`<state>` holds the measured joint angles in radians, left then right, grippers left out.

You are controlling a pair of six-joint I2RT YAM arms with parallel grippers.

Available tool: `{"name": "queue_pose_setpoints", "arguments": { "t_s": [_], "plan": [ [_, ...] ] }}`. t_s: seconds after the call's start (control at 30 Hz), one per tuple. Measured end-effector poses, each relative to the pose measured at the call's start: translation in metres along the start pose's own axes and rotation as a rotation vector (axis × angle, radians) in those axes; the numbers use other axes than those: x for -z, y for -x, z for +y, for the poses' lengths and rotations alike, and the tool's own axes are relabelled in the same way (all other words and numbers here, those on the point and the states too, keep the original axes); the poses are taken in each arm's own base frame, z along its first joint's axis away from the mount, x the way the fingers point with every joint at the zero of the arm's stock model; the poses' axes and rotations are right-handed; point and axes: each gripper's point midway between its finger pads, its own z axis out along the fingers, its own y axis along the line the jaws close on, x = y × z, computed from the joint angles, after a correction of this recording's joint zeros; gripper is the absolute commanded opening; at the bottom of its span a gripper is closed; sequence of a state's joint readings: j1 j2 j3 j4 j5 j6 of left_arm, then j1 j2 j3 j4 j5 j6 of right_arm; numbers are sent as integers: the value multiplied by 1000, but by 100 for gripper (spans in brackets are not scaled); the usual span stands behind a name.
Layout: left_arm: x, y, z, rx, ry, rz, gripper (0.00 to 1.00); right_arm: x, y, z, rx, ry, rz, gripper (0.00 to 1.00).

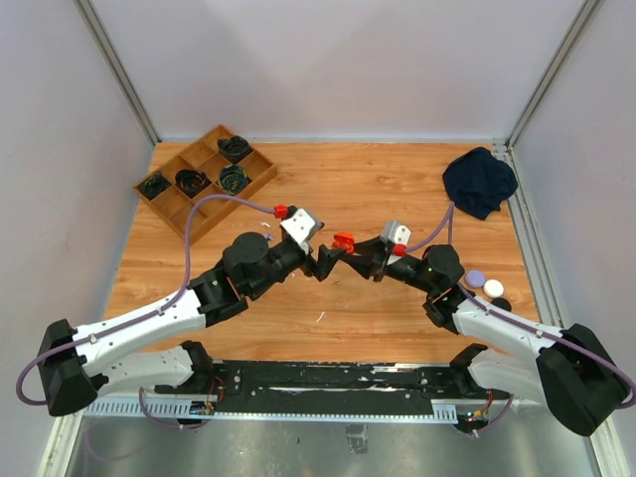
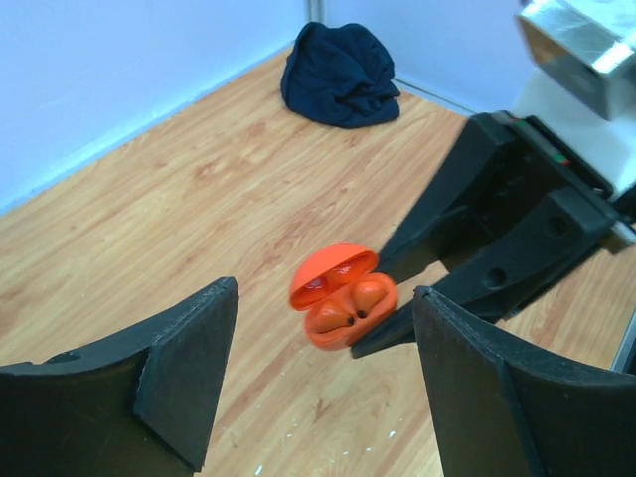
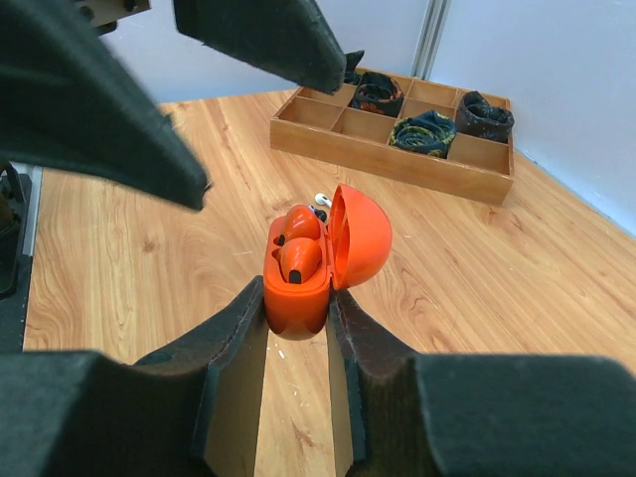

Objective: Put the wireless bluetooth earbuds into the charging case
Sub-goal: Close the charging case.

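Note:
My right gripper is shut on the base of an orange charging case and holds it above the table with its lid hinged open. Two red-orange earbuds sit in the case's wells; they also show in the left wrist view. My left gripper is open and empty, just short of the case, fingertips apart on either side. In the top view the case is at mid-table between the left gripper and the right gripper. A tiny white earbud lies on the table beyond the case.
A wooden compartment tray with dark coiled items stands at the back left. A dark blue cloth lies at the back right. Lavender, white and black round cases lie beside the right arm.

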<state>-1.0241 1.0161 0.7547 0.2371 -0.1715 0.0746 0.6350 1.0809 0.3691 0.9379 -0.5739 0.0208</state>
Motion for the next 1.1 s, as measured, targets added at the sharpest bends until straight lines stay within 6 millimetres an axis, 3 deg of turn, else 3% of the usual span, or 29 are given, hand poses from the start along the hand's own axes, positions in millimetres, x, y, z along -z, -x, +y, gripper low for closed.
{"name": "queue_pose_setpoints", "arguments": {
  "t_s": [0.2, 0.63, 1.1],
  "plan": [
    [1, -6, 21, 115, 1, 29, 79, 0, -1, 1, -2, 3, 3, 8],
    [6, -9, 38, 417, -161, 70, 82, -1, -21, 14, -45, 78, 58, 8],
    [0, -31, 23, 656, -345, 167, 83, -9, -16, 22, -84, 151, 40, 8]
  ]
}}
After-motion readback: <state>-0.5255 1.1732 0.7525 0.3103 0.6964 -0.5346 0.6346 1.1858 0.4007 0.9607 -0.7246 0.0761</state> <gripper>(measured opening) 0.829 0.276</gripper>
